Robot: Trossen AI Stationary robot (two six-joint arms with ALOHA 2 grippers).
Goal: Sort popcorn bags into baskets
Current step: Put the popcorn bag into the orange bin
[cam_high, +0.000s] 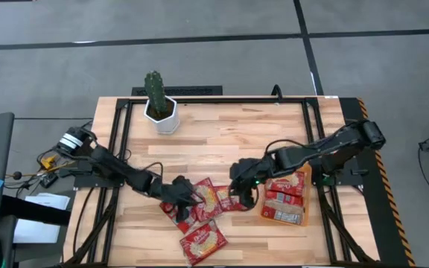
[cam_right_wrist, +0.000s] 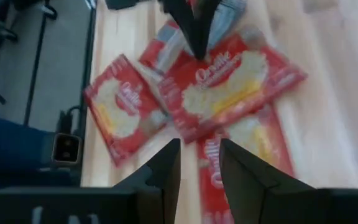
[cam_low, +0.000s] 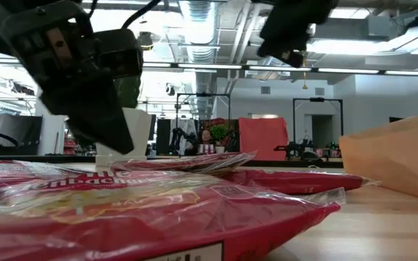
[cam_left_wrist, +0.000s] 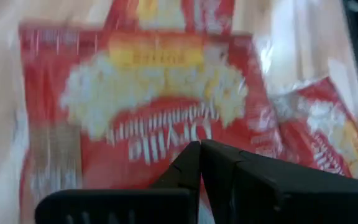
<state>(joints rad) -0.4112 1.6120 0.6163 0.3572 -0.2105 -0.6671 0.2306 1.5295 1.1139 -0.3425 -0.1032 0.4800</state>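
Okay, my left gripper [cam_high: 187, 202] is pinched fully shut over the loose popcorn bags [cam_high: 203, 216] near the worktop's front edge; can't confirm a bag is caught. Right gripper [cam_high: 243, 195]: jaws narrow, nothing between them, above the pile. Bags look light, floppy and slick, so grab an edge seam. Orange basket [cam_high: 286, 196], front right, already holds a few.

Red popcorn bags [cam_high: 203, 216] lie flat in an overlapping heap on the table's front middle. More packets fill the orange tray [cam_high: 304, 179] just beside them - stacked flat.
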